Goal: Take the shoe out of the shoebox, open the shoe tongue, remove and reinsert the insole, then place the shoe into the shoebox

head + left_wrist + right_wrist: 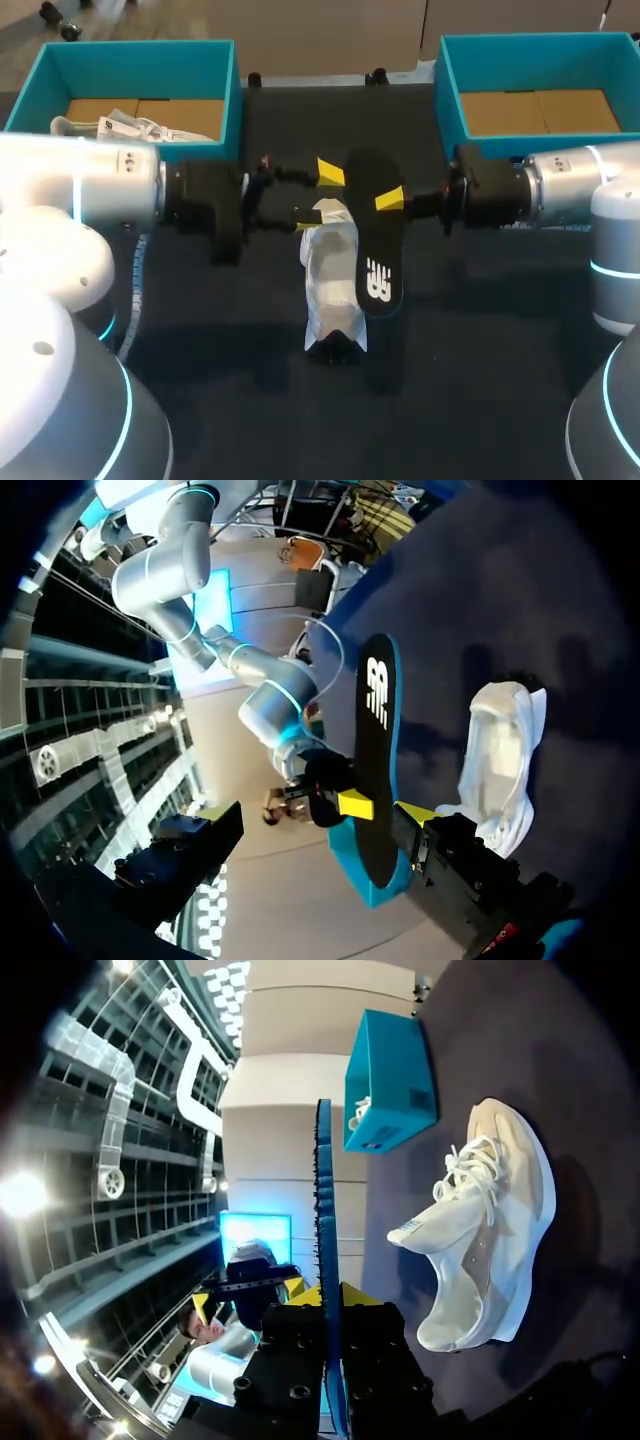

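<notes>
A white shoe (330, 280) lies on the dark table (480, 360), in the middle. The black insole (376, 235) hangs above it and just to its right, out of the shoe. My right gripper (390, 200) is shut on the insole's upper part. The right wrist view shows the insole (324, 1210) edge-on between the yellow tips of that gripper (328, 1298), with the shoe (490, 1230) off to one side. My left gripper (320, 197) stands open at the shoe's toe end, holding nothing, one tip (415, 813) close to the insole (375, 750).
A teal shoebox (215, 60) at the back left holds white shoe material (130, 128). A second teal shoebox (450, 90) stands at the back right, with only a brown bottom showing. Both arms reach the table's middle.
</notes>
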`<state>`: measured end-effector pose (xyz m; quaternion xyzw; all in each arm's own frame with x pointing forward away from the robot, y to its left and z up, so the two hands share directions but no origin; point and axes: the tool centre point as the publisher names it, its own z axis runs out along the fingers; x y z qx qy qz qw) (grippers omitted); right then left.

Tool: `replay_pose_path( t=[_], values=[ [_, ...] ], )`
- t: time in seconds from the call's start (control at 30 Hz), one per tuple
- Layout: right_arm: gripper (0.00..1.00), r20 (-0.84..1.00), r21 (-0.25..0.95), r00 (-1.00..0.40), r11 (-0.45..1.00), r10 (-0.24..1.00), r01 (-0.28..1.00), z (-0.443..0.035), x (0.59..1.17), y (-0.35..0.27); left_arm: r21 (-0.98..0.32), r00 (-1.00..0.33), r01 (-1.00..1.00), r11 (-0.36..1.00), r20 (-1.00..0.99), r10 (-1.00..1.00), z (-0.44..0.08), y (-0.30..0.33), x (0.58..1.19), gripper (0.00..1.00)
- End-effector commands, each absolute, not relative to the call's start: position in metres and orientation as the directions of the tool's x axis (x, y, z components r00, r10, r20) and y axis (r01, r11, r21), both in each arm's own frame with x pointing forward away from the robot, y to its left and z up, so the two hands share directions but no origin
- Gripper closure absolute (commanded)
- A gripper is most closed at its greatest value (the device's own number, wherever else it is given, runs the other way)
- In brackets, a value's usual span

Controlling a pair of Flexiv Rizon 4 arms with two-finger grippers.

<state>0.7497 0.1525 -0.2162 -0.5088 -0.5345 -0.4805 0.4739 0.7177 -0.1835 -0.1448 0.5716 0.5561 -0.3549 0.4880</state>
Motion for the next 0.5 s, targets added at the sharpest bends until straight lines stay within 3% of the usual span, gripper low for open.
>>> replay_pose_path(
  t=[0.03,0.5],
  values=[
    [1.0,0.995,0.029,-0.031,0.018,0.091,0.999,-0.217,0.748,0.154,0.13,0.065,0.985,0.118,-0.896,0.44,-0.134,-0.175,0.715,0.0],
    [1.0,0.995,0.029,-0.03,0.015,0.091,0.999,-0.22,0.748,0.159,0.02,-0.061,0.993,0.112,-0.741,0.669,-0.121,-0.183,0.731,0.0]
  ],
)
